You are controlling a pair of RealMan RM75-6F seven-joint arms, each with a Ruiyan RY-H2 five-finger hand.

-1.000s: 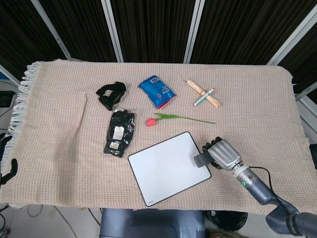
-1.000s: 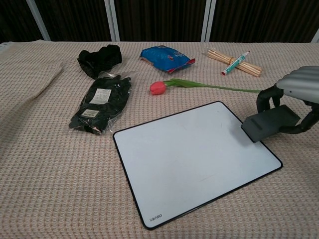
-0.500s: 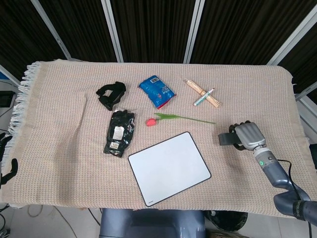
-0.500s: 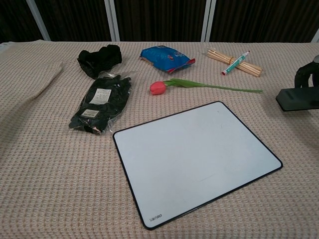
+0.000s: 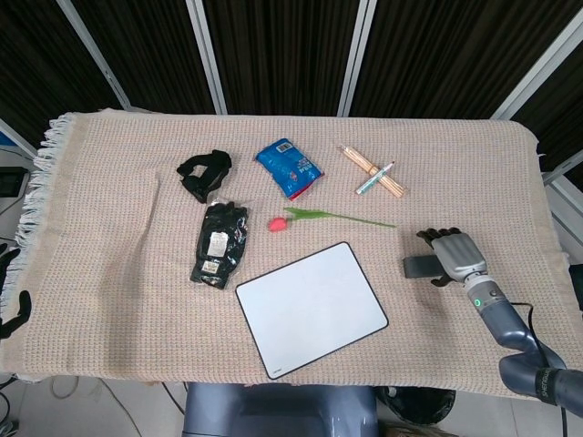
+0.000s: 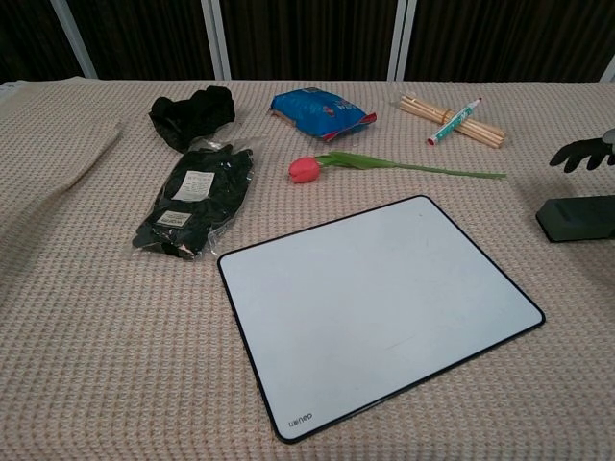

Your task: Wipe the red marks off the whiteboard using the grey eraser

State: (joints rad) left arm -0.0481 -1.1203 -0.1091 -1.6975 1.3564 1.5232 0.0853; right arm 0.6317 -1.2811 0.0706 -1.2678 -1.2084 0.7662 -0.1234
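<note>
Head view shows the right hand (image 5: 455,253) let go, fingers spread; grey eraser (image 5: 421,267) lies at the clean whiteboard's (image 5: 311,308) three o'clock, likely finished.

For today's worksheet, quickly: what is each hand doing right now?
Left hand: idle, open, at the left edge of the head view.
Right hand: open, fingers spread, eraser lying on the cloth beside it.

The whiteboard (image 5: 311,309) lies flat and skewed near the front edge of the worktop, white, black-rimmed, with no red showing. The grey eraser (image 6: 578,218) rests on the cloth to its right, apart.
</note>
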